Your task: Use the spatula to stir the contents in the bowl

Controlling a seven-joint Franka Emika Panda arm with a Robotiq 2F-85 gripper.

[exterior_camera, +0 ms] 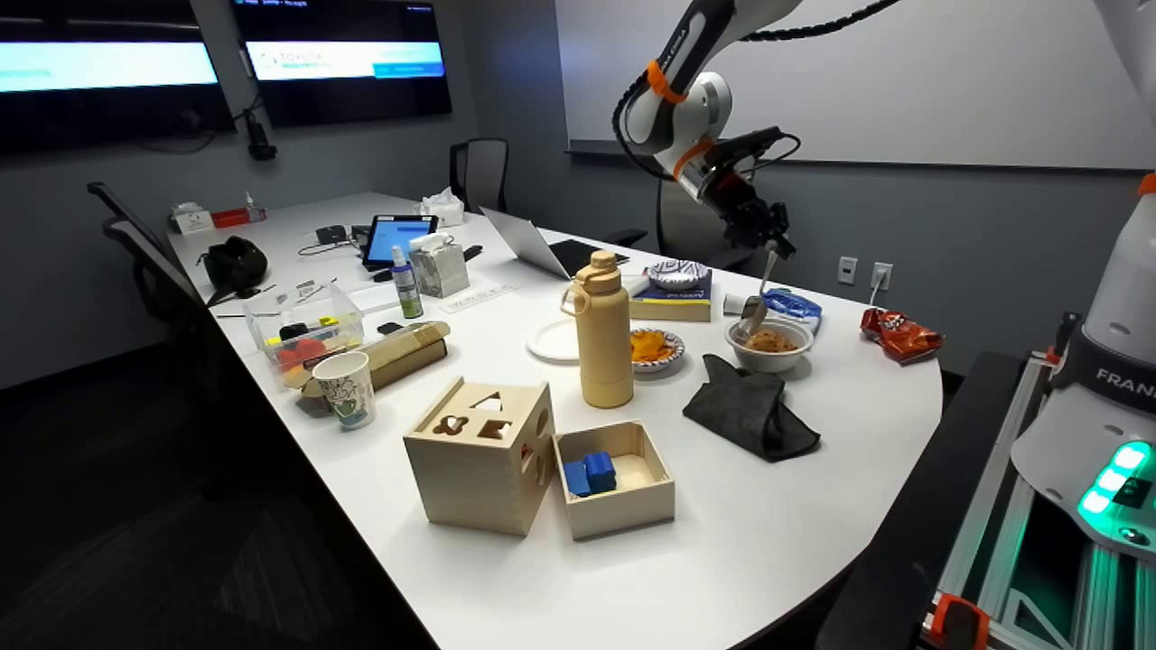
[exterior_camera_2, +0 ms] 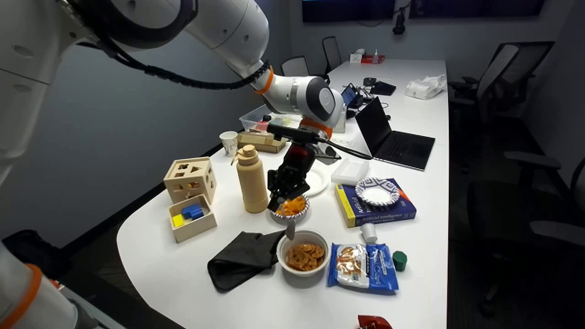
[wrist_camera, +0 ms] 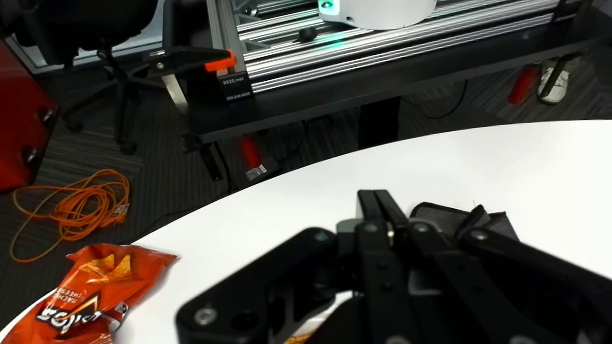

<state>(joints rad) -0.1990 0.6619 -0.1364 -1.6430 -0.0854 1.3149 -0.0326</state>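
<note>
Nearest the wrist camera, the black gripper fills the lower centre and lower right of the frame, its jaws pressed together. In both exterior views it is clamped on the spatula, which slants down with its blade end at the left part of the bowl; whether the two touch cannot be told. Round and pale, the bowl stands at the lower centre of an exterior view on the white worktop, holding brown pretzel crisps. Just left of it lies a black cloth; just right, a blue crisps bag, with a green block beside the bag. Higher in that frame come a patterned paper dish of orange chips, a tan water bottle to its left and, to its right, an Artificial Intelligence textbook bearing a similar dish. At the lower left of the wrist view lies a red nacho-cheese chip bag. Low in an exterior view, a wooden shape sorter stands beside a wooden tray of blue blocks.
</note>
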